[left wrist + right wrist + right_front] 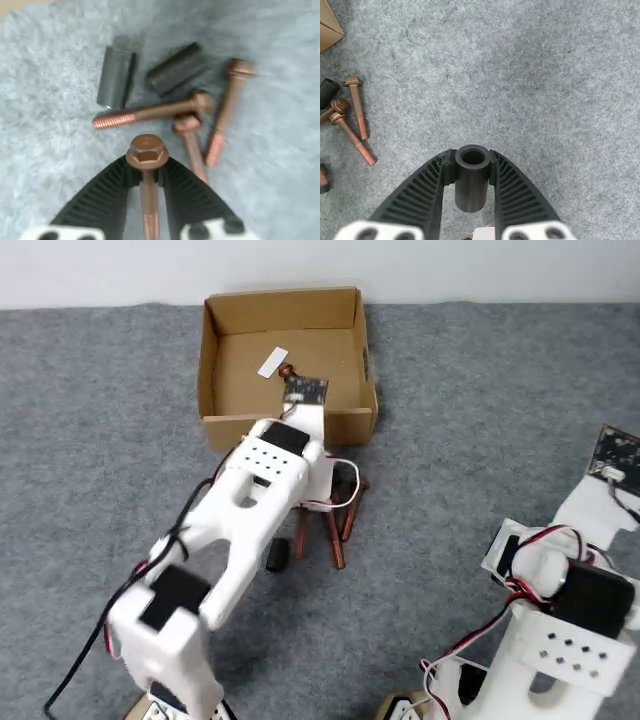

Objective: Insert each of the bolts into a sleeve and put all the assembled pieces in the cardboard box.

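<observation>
readable text: none | white slip lying in cardboard box: too small to tell any print | bolt head, left wrist view: blurred, no stamp legible | sleeve, right wrist view: no marking legible

Three cameras, one shared heap.
From high up we look down over the whole grey carpet toward the cardboard box; our left wrist view sits close over the loose bolts, which our right wrist view catches farther off, at its edge.
</observation>
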Controlling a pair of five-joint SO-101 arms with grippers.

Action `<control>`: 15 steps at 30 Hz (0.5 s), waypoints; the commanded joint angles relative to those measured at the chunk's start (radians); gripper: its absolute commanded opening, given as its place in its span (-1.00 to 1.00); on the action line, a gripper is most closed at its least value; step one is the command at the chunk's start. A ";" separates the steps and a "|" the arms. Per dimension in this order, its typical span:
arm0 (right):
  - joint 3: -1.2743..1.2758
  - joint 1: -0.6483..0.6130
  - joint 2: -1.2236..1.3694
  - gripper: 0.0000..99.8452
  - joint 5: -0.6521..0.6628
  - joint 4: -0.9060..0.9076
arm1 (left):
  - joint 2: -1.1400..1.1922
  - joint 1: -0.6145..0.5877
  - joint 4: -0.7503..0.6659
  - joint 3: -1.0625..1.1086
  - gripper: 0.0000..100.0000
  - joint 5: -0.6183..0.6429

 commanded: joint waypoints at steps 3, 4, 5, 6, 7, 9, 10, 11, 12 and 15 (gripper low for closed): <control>-0.005 0.005 -0.136 -0.98 0.046 0.038 | -0.295 0.009 0.107 -0.033 -0.99 -0.008; -0.002 0.007 -0.165 -0.98 0.074 0.038 | -0.339 0.006 0.118 -0.031 -0.99 -0.008; 0.008 0.007 -0.194 -0.98 0.092 0.036 | -0.382 -0.003 0.133 -0.031 -0.99 -0.008; 0.017 0.008 -0.222 -0.98 0.103 0.035 | -0.422 -0.009 0.144 -0.030 -0.99 -0.008; 0.032 0.008 -0.248 -0.98 0.107 0.031 | -0.462 -0.015 0.150 -0.030 -0.99 -0.008; 0.072 0.008 -0.292 -0.98 0.107 0.022 | -0.540 -0.020 0.155 -0.013 -0.99 -0.008; 0.101 0.008 -0.318 -0.98 0.106 0.013 | -0.582 -0.020 0.155 0.005 -0.99 -0.008; 0.132 0.008 -0.340 -0.98 0.106 0.002 | -0.623 -0.018 0.150 0.030 -0.99 -0.008; 0.163 0.008 -0.361 -0.98 0.106 -0.005 | -0.667 -0.012 0.149 0.059 -0.99 -0.006; 0.255 0.008 -0.430 -0.98 0.104 -0.053 | -0.812 -0.017 0.135 0.168 -0.99 0.048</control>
